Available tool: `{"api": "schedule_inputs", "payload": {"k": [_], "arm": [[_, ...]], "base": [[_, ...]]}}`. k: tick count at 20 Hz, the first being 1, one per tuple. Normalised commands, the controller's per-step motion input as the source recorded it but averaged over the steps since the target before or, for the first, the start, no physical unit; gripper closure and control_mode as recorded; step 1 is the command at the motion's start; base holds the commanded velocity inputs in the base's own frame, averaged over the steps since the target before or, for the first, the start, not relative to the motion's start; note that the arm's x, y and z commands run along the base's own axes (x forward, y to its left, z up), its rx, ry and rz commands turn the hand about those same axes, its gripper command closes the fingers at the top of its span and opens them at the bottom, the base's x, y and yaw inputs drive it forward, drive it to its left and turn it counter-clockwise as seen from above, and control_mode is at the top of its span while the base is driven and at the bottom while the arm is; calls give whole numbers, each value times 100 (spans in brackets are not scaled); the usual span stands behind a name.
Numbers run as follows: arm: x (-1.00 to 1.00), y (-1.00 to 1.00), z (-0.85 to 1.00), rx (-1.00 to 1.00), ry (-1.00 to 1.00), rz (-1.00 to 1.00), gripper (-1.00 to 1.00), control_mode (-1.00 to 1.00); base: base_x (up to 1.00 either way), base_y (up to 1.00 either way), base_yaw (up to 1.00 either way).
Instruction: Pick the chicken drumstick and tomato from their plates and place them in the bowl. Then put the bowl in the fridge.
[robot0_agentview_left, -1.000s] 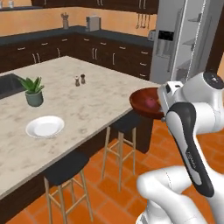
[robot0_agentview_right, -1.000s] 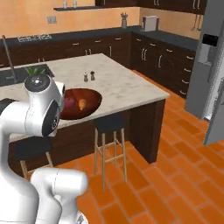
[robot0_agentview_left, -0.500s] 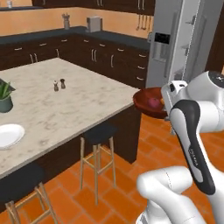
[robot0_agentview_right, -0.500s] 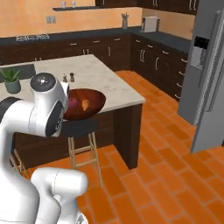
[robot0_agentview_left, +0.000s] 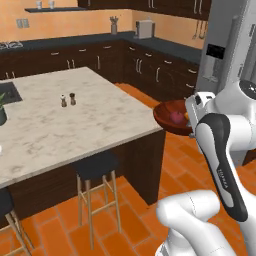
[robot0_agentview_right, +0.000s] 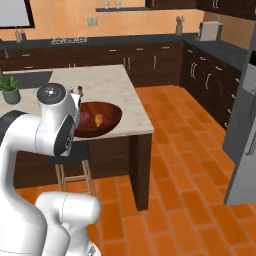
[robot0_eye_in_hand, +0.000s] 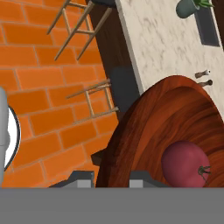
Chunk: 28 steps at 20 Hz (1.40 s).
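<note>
The bowl (robot0_agentview_right: 97, 119) was held up in the air off the corner of the island (robot0_agentview_right: 125, 95), clear of the countertop. In the hand view the gripper (robot0_eye_in_hand: 111, 177) was seen closed on the bowl's (robot0_eye_in_hand: 162, 131) near rim, one finger tip (robot0_eye_in_hand: 81, 178) outside the wall and the other (robot0_eye_in_hand: 142, 178) inside it. The tomato (robot0_eye_in_hand: 184, 162) was lying in the bowl just ahead of the fingers and to their right in that view. In the right base view the tomato (robot0_agentview_right: 86, 118) and the drumstick (robot0_agentview_right: 99, 120) were seen side by side in the bowl, the drumstick farther from the arm. In the left base view the bowl (robot0_agentview_left: 172, 117) was seen in front of the hand, with the tomato (robot0_agentview_left: 176, 117) inside and an orange piece behind it, partly hidden by the arm.

The fridge (robot0_agentview_left: 227, 55) stood beyond the bowl in the left base view, well apart from it; in the right base view it (robot0_agentview_right: 244, 135) was at the far right edge. Beyond the bowl, two small shakers (robot0_agentview_left: 68, 99) stood on the island. A stool (robot0_agentview_left: 95, 167) stood under the island's edge, below and to one side of the held bowl. A potted plant (robot0_agentview_right: 10, 89) was on the island's far end behind the arm.
</note>
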Motion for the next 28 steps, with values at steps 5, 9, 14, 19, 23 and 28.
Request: {"api": "schedule_inputs", "payload": {"k": [5, 9, 14, 19, 23, 28], "arm": [[0, 0, 0, 0, 0, 0, 100, 100], [0, 0, 0, 0, 0, 0, 100, 100], [0, 0, 0, 0, 0, 0, 100, 100], [0, 0, 0, 0, 0, 0, 100, 100], [0, 0, 0, 0, 0, 0, 100, 100], [0, 0, 0, 0, 0, 0, 100, 100]], "base": [[54, -100, 40], [49, -100, 37], [57, -93, 33], [66, -54, 8], [56, -41, -3], [41, -31, -1]]}}
